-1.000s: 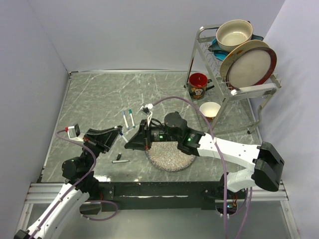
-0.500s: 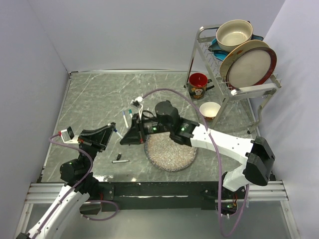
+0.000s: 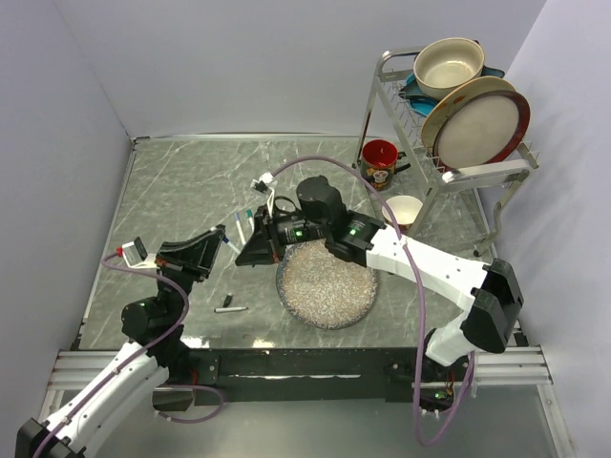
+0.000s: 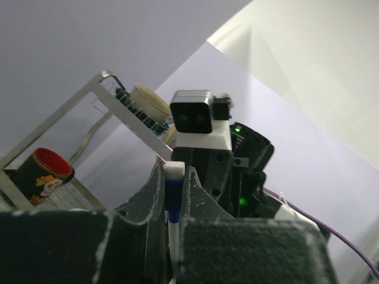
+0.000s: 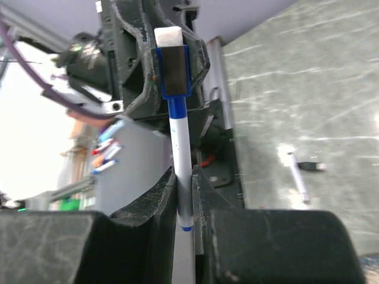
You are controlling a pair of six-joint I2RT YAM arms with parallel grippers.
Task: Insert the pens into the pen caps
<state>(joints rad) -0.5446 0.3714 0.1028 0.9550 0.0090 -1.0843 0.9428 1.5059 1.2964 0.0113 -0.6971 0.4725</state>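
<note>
The right pincer [image 5: 185,177] is shut tight on the white body of a pen [image 5: 180,148]. The left pincer [image 4: 173,180] is shut tight on the blue cap [image 5: 172,70]. The two pincers meet nose to nose, up in the air above the desk [image 3: 191,181], just to the left of the speckled plate [image 3: 329,307]. So the pen is not lying down; it is held off the desk between the two arms.

From the right wrist view, the pen's tip end goes up into the blue cap. A bit of blue shows between the white body and the cap (I cannot tell if that is part of the pen or part of the cap). I think the step now is the push that gets the pen all the way in.

To do it well, the pen and the cap should sit in one straight line. If one is tipped, the tip may rub on the rim and the cap may go crooked. The push should be slow and straight, with no twist. The left pincer should grip the cap firmly so it does not slip back. Neither pincer should let go until the cap feels snug.

Two other pens [image 3: 243,223] lie on the desk just past the pincers.
</note>
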